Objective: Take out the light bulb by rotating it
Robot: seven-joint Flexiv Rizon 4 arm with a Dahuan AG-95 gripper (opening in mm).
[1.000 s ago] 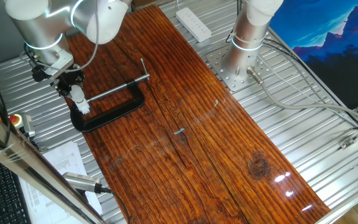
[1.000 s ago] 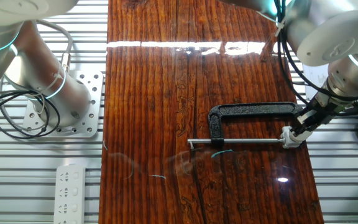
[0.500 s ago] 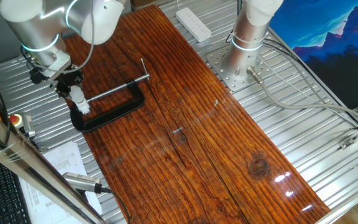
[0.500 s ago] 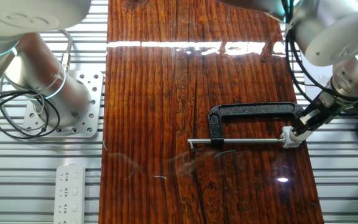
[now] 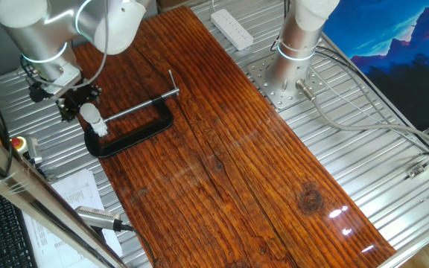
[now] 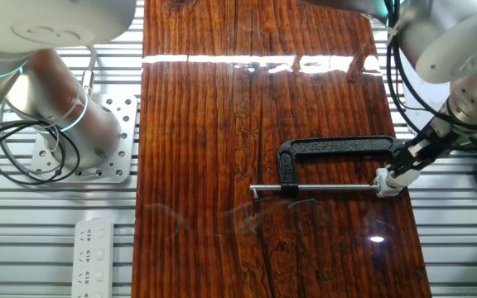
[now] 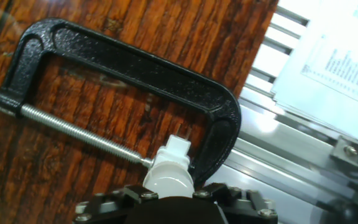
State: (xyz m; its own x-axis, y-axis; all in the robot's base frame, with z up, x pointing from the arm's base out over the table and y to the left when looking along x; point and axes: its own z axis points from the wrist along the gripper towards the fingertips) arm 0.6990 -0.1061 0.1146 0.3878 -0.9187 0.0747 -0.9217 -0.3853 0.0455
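The light bulb (image 7: 166, 182) is small and frosted white. It sits with its base at the white socket (image 7: 174, 149), at the end of the black C-clamp's (image 7: 135, 65) steel screw rod (image 7: 73, 129). My gripper (image 7: 169, 194) is shut on the bulb's rounded top, one finger on each side. In one fixed view the bulb (image 5: 89, 112) shows just below my gripper (image 5: 80, 104), at the left edge of the wooden board. In the other fixed view my gripper (image 6: 406, 164) reaches the bulb (image 6: 397, 172) from the right.
The wooden board (image 5: 222, 156) lies on a slatted metal table. A second arm's base (image 5: 293, 52) and a power strip (image 5: 232, 28) stand at the far end. Papers (image 7: 334, 59) and a red button (image 5: 18, 143) lie off the board near the clamp.
My hand has turned and shifted slightly away from the clamp while staying at the bulb. More of the white bulb now shows below the fingers. The clamp has not moved.
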